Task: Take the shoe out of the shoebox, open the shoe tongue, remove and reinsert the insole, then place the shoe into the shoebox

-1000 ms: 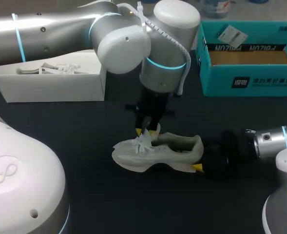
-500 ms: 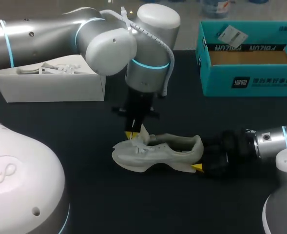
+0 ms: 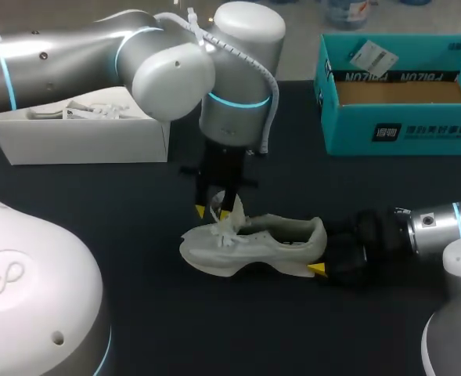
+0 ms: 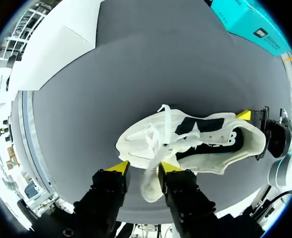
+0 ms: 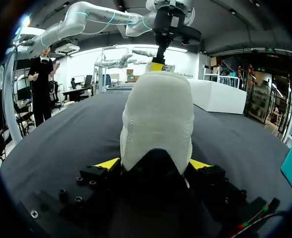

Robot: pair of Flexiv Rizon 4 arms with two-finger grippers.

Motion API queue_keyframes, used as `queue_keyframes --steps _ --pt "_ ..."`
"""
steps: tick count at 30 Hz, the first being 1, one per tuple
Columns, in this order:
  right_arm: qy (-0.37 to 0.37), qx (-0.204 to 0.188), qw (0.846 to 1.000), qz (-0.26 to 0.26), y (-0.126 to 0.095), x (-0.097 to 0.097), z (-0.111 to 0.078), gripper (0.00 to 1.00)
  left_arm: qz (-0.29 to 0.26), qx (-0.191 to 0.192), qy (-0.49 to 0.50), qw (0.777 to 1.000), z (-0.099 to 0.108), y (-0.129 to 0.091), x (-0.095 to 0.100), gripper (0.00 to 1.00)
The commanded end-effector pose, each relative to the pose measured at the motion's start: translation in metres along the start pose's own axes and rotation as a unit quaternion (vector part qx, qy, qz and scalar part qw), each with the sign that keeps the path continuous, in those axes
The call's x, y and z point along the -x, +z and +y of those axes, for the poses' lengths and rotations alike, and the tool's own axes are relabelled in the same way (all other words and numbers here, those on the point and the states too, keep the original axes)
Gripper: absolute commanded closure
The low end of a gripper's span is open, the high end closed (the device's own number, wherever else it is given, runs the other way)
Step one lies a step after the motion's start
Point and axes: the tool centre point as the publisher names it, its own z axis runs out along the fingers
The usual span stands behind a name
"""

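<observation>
Head view: the pale shoe [image 3: 269, 247] is seen upright on the dark table [image 3: 136, 196], outside the teal shoebox [image 3: 394, 133] at back right, on whose side a dark panel w/ white print is carried. The left gripper [image 3: 213, 211] is set over the laces and the right gripper [image 3: 322, 251] at the heel end. Left wrist view: the tongue [image 4: 153, 178] is pinched btwn the yellow tips, which are drawn close together. Right wrist view: the heel [image 5: 158, 114] is clamped from both sides by the right tips.
</observation>
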Motion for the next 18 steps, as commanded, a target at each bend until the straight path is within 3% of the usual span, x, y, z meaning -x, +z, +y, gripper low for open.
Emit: queue_keyframes --steps 1,4,6,8,18 --pt "0.0 -0.003 1.0 0.0 0.007 -0.002 -0.005 1.0 -0.009 -0.056 0.125 0.99 0.014 -0.031 0.006 0.0" --pt "0.0 -0.003 1.0 0.0 0.007 -0.002 -0.005 1.0 -0.039 -0.089 0.282 0.954 0.026 -0.045 0.003 0.0" --pt "0.0 -0.003 1.0 0.0 0.007 -0.002 -0.005 1.0 -0.063 -0.116 0.401 0.907 0.037 -0.05 0.003 0.0" --pt "0.0 -0.003 1.0 0.0 0.007 -0.002 -0.005 1.0 -0.088 -0.138 0.532 0.831 0.05 -0.052 0.007 0.0" --pt "0.0 -0.003 1.0 0.0 0.007 -0.002 -0.005 1.0 -0.088 -0.138 0.532 0.831 0.05 -0.052 0.007 0.0"
